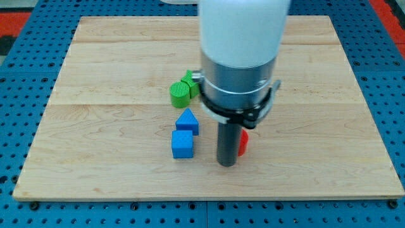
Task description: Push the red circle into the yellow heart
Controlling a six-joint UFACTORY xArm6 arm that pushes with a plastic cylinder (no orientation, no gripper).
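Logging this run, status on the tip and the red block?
My tip down, touching red block's left side. Red block mostly hidden, shape unclear. Yellow heart not visible. Blue cube left of tip, apart.

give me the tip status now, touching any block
My tip: no gripper, holding nothing; beside the red block, contact cannot be told.

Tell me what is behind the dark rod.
A red block peeks out at the rod's right side, mostly covered, shape unclear. No yellow heart shows; the arm may cover it.
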